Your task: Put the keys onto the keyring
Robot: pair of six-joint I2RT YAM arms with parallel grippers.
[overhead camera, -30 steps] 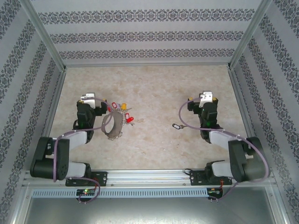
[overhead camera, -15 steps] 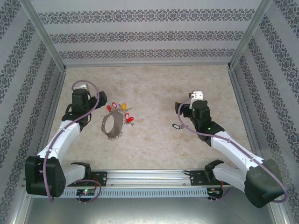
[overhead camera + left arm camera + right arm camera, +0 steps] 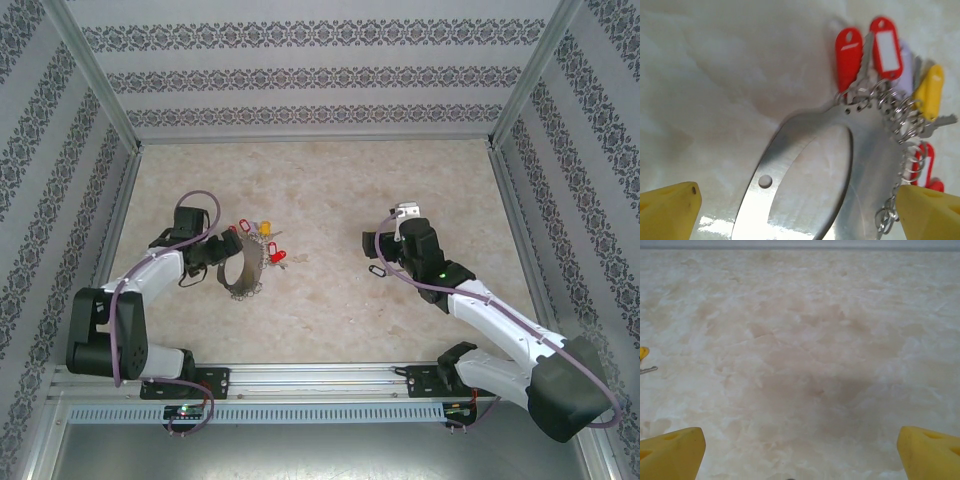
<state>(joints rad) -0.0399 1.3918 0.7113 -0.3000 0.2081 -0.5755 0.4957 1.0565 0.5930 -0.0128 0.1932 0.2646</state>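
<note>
Marbled table [image 3: 320, 310], keyring [image 3: 871, 165] under left pincer [image 3: 799, 212]

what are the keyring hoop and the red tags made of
The keyring looks like flat brushed metal: grey, with a bright glare and a drilled hole. The red tags are probably glossy moulded plastic: saturated colour, soft highlights, one with a white paper-like insert.

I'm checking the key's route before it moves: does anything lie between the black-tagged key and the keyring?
Nothing visible does. The key lies on bare table to the right of the keyring. Only the ring's own tags and keys fringe the side facing it.
</note>
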